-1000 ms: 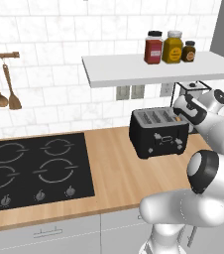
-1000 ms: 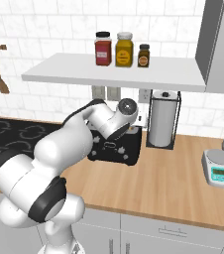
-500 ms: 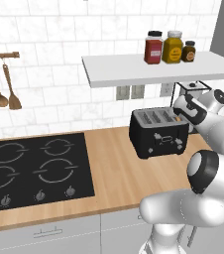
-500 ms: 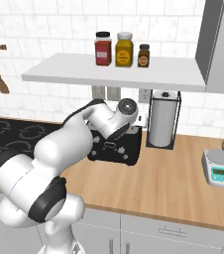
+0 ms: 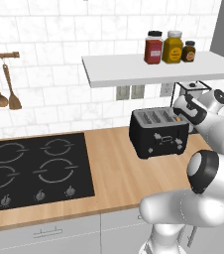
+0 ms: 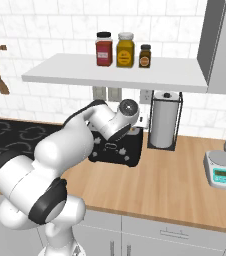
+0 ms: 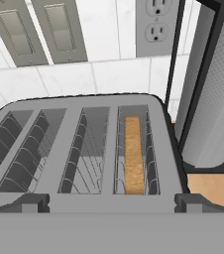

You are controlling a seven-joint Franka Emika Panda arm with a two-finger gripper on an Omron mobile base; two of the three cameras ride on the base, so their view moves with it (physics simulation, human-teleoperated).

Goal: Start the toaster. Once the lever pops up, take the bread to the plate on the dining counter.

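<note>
Toaster: the toaster (image 5: 158,133) stands on the wooden desk (image 5: 111,168), below the white shelf (image 5: 158,67), beside the paper-towel holder (image 6: 165,120).
Bread: the bread (image 7: 133,155) sits upright in the rightmost slot, edge showing.
Hand: the hand (image 7: 111,202) hovers just above the toaster's near edge, fingertips wide apart, holding nothing.

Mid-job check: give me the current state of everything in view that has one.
toaster: upright on the counter, four slots, three empty.
bread: sunk in the slot nearest the paper towel roll.
end effector: above the toaster's front edge, holding nothing.
hob: bare.
</note>
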